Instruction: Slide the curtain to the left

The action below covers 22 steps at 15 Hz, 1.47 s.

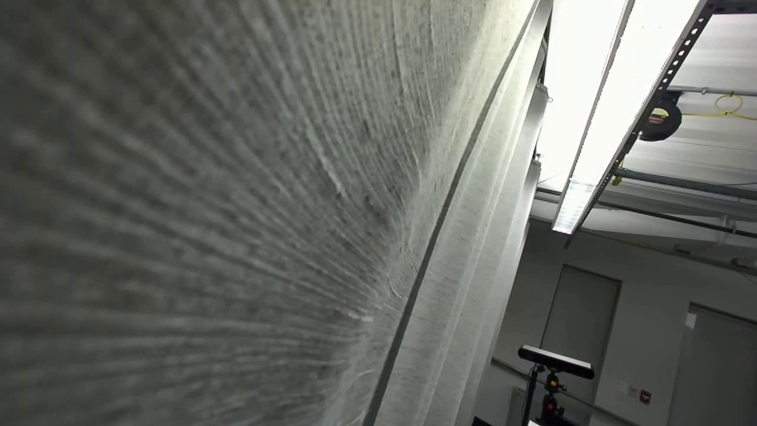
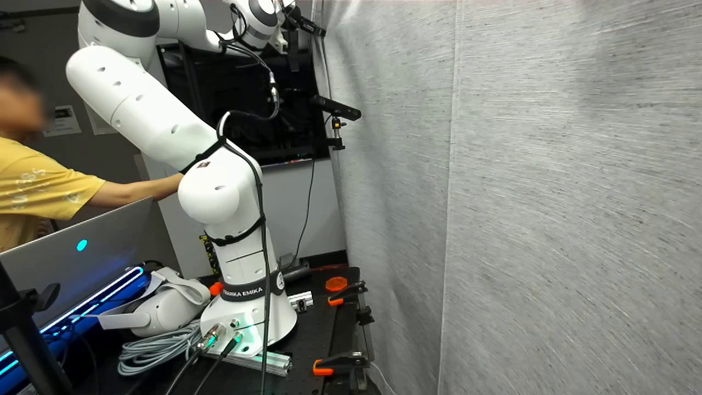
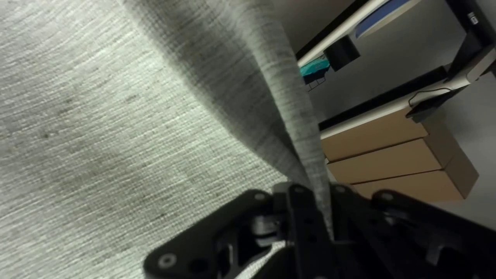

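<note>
One narrow fold [image 3: 288,85] of a tall, finely woven, white-grey curtain [image 3: 116,166] squeezed tight between slim black fingers [image 3: 304,217] of a black, jointed metal gripper [image 3: 321,190] in the wrist view, with stacked tan boxes [image 3: 381,161] in the background. Curtain large in both exterior views: in long pleats beside a bright white ceiling light strip [image 1: 618,118], and alongside a black tabletop [image 2: 315,329]. On that tabletop, a bulky white robot arm [image 2: 148,120], upper end near the curtain, gripper too hidden there to make out. Close by, a person in a yellow short-sleeved shirt [image 2: 44,186], one forearm partly behind the robot arm.
</note>
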Motion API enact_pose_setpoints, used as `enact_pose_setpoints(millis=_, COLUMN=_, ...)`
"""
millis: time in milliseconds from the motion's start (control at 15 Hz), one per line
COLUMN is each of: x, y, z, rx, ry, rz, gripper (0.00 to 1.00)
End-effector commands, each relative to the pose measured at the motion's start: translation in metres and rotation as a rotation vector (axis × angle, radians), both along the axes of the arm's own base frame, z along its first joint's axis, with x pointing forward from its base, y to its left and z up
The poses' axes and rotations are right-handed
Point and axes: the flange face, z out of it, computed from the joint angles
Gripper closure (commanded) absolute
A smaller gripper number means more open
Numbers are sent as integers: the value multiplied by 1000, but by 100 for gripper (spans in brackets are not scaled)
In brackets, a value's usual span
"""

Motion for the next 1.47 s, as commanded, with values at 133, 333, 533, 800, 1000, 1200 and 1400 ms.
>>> enact_pose_setpoints(millis=133, x=-48, y=28, z=-53, rx=-109, ry=79, rz=56, gripper=99)
enact_pose_setpoints(millis=333, x=-46, y=30, z=-54, rx=-114, ry=78, rz=46, gripper=99)
enact_pose_setpoints(millis=533, x=-42, y=31, z=-55, rx=-120, ry=89, rz=16, gripper=99)
enact_pose_setpoints(millis=800, x=8, y=2, z=11, rx=0, ry=-15, rz=-25, gripper=96)
enact_pose_setpoints(millis=1000, x=8, y=2, z=10, rx=-1, ry=-16, rz=-26, gripper=96)
enact_pose_setpoints(millis=1200, x=8, y=2, z=10, rx=-1, ry=-16, rz=-26, gripper=96)
enact_pose_setpoints(millis=1400, x=8, y=2, z=10, rx=-1, ry=-16, rz=-26, gripper=96)
